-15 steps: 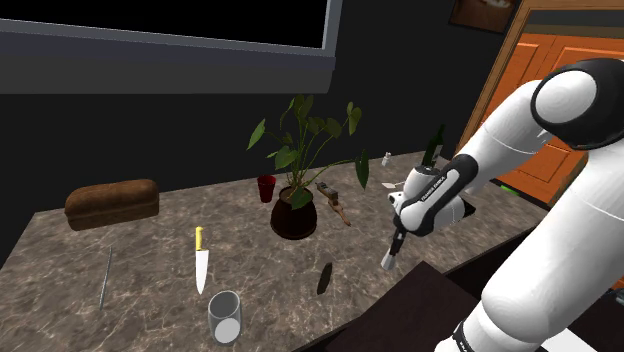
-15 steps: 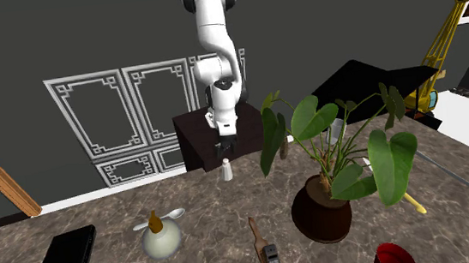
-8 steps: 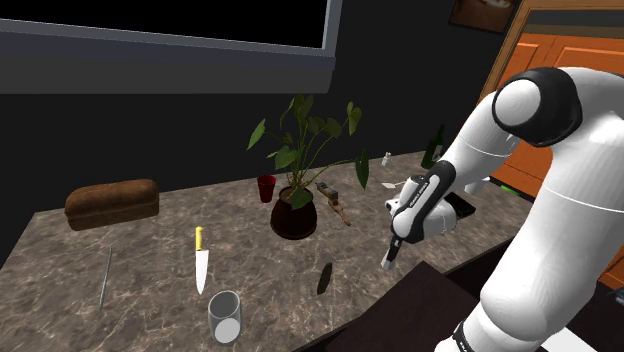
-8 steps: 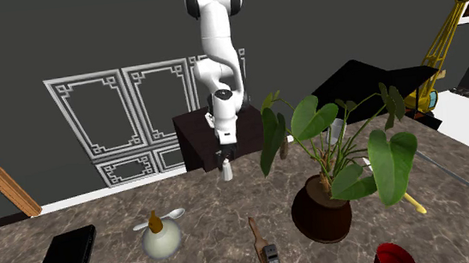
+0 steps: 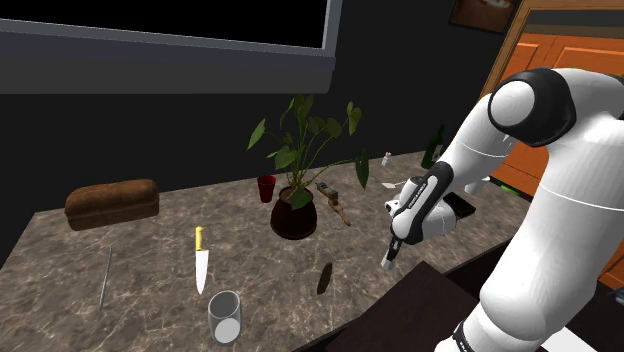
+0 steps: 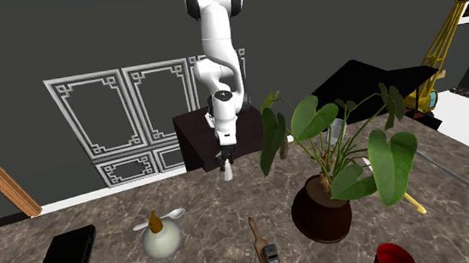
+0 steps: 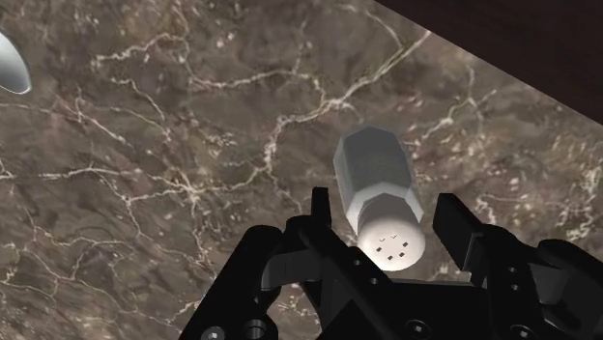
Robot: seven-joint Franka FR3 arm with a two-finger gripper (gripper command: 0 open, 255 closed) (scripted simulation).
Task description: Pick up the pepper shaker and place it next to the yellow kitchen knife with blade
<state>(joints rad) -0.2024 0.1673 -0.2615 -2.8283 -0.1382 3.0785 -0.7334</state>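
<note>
Shoulder view: logged gripper hanging low at the counter edge beside the stand, angled downward; found yellow-handled knife lying flat toward the counter's middle, well apart, with potted plant roughly between. Second exterior view: located white pepper shaker upright just inside the counter edge nearest the stand, directly under the gripper. Wrist view: saw fingers spread, one on each side of the shaker's perforated cap, a narrow gap on each side, so nothing gripped. Judged step in hand: final approach to the grasp, pick not yet made. Next move: calls for a slight further descent to reach the faceted body, then closing squarely, lifting straight, carrying across the counter clear of the plant's leaves, and setting down upright just beside the blade without knocking it
</note>
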